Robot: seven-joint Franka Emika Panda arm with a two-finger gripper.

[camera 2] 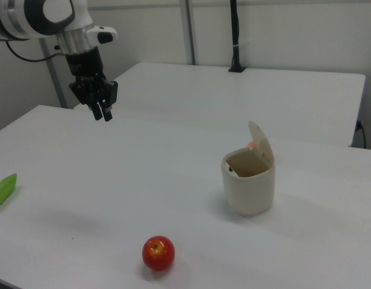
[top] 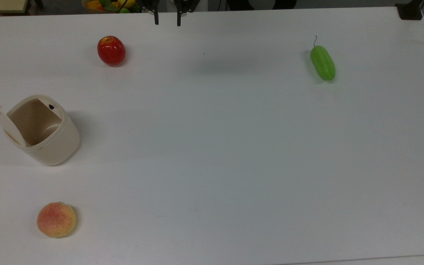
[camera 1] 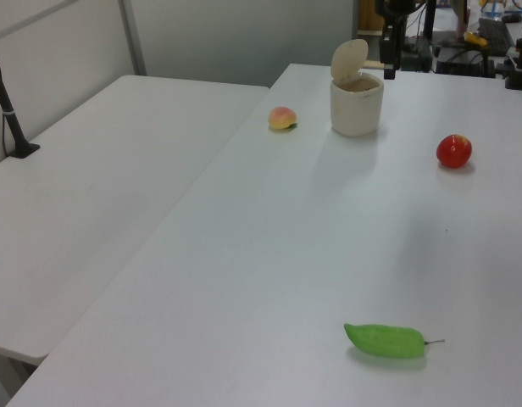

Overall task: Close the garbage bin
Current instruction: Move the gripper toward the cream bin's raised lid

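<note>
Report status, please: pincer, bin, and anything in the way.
Pincer open, high above the table, holding nothing. Bin upright, lid open. Apple sits between them in the top view.

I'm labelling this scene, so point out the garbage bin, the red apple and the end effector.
garbage bin (top: 55, 149): top view, its outer side wall.
red apple (top: 111, 50): top view, its middle.
end effector (camera 2: 103, 113): right view, midway between its fingertips.

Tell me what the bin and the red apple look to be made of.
The garbage bin: likely plastic, matte cream walls of even colour, thin flat lid standing open on its hinge. The red apple: probably a plastic or wax replica, going by its glossy skin with a bright highlight; real fruit can't be ruled out.
</note>
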